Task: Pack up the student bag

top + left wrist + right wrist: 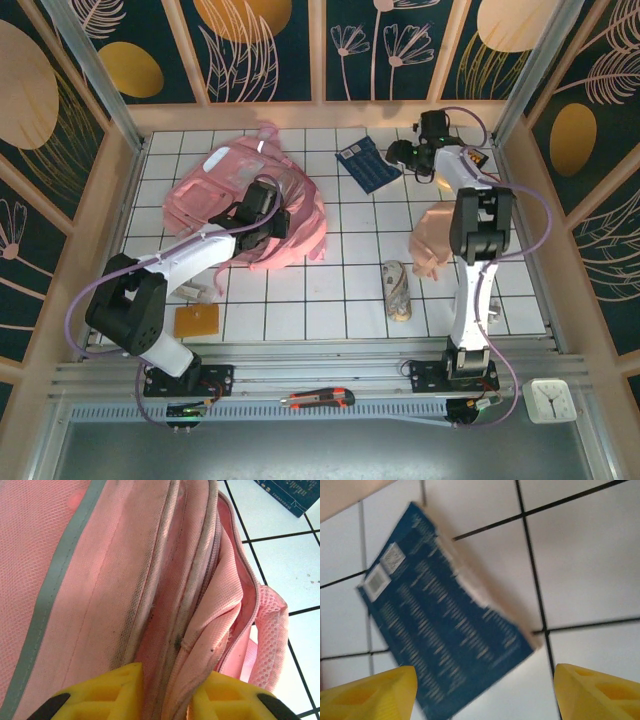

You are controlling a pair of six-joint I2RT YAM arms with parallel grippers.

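Top view: pinches the bag (215, 190), left of the book (368, 163), with left gripper (272, 222). Left wrist: clamps fingers (100, 695) on the zip edge (177, 605), maybe to keep it open. Right wrist: hangs right gripper (485, 695), spread wide, over the book, likely to grab it.

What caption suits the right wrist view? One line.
Open right gripper above a dark blue book on white tiles.

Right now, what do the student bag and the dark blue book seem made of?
The student bag: soft matte pink fabric, with visible mesh weave, folds and a grey strip. The dark blue book: likely paper, printed card cover; pale page edge shows, blur hides the finish.
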